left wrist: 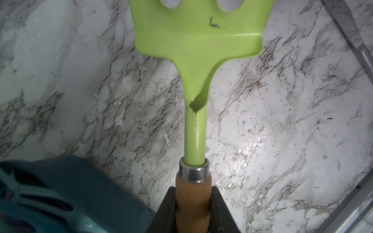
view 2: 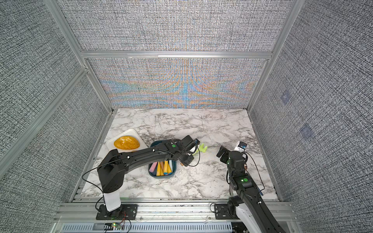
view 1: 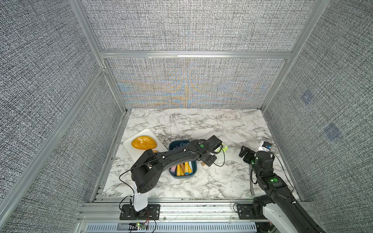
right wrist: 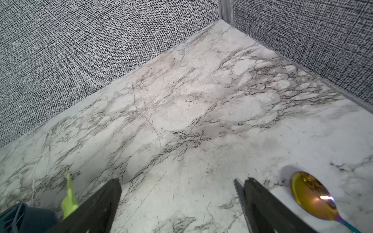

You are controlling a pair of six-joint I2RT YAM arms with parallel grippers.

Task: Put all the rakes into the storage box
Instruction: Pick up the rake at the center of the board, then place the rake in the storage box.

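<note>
We are watching the left end effector (left wrist: 193, 201) pinching the rake (left wrist: 198, 40) by its wooden handle, just behind the metal collar, with one black finger pressing on each side. The green pronged head is pointing away from the wrist, out over the marble counter (left wrist: 282, 131). A flat metal file (left wrist: 348, 28) is lying near a corner of that view.

In both top views the rake (view 1: 225, 149) (view 2: 202, 148) is outside the storage box (view 1: 181, 176) (view 2: 161, 175), just beside its right long wall, with the head angling away from the box. We cannot tell whether the head is touching the counter. The left arm is reaching across the middle of the box, and coloured sticks (view 1: 182, 170) are lying in its near end.

The right end effector (right wrist: 181, 185) is hovering over bare counter with its fingers spread wide and nothing between them. A shiny gold spoon (right wrist: 310, 196) is resting on the counter just beside one finger.

On the left of the box, a white tray (view 1: 141, 133) is holding a yellow oval object (view 1: 144, 142).
</note>
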